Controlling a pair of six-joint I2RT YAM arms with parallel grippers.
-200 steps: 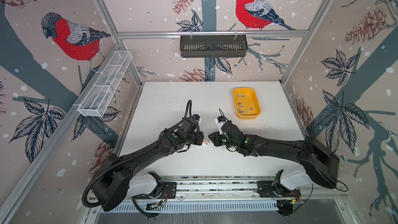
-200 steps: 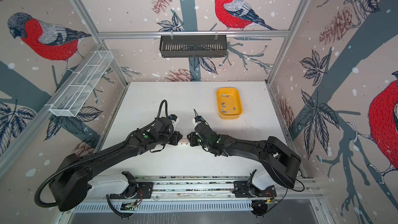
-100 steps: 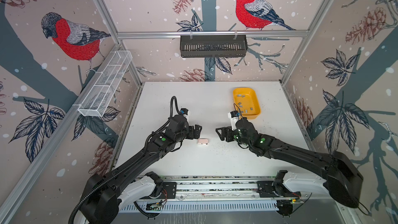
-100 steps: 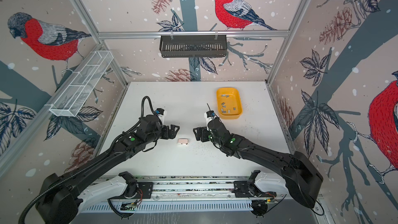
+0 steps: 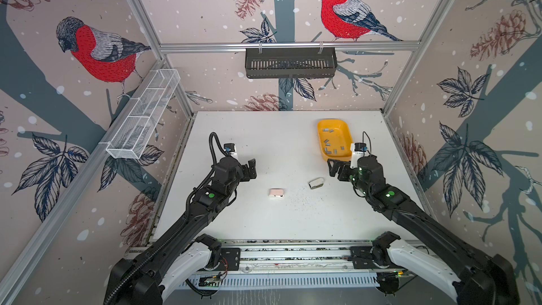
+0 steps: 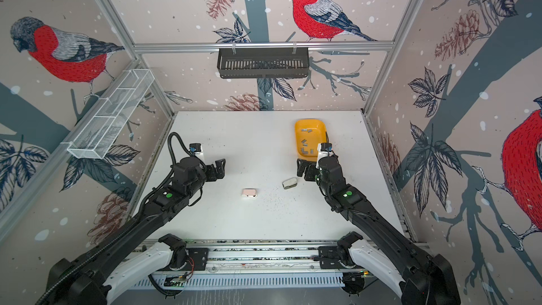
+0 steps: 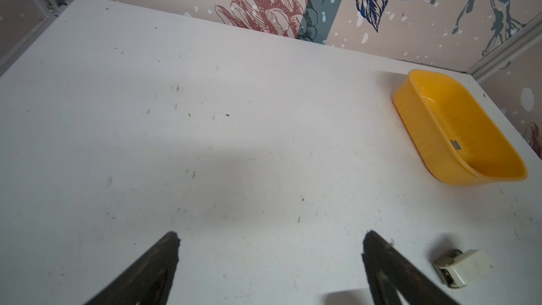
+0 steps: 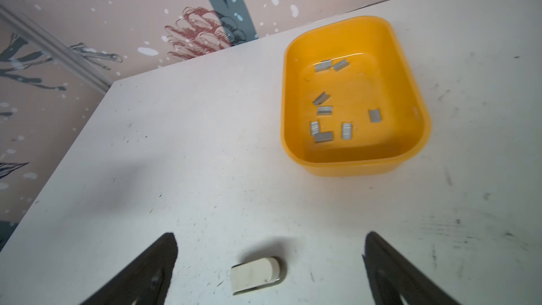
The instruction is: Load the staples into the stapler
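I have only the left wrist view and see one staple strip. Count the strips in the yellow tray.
Observer: Eight staple strips lie loose in the yellow tray, by the right wrist view.
Operator: Report the right tool.
Observer: The right tool is open and empty, near the tray's front end.
Operator: Locate the cream stapler relative to it.
Observer: The cream stapler lies on the table just ahead of that tool, in line with the gap between its fingers, untouched.

Bright, even light, soft shadows on the white table (image 5: pixel 264 142); top views bow outward, wrist views slightly soft.
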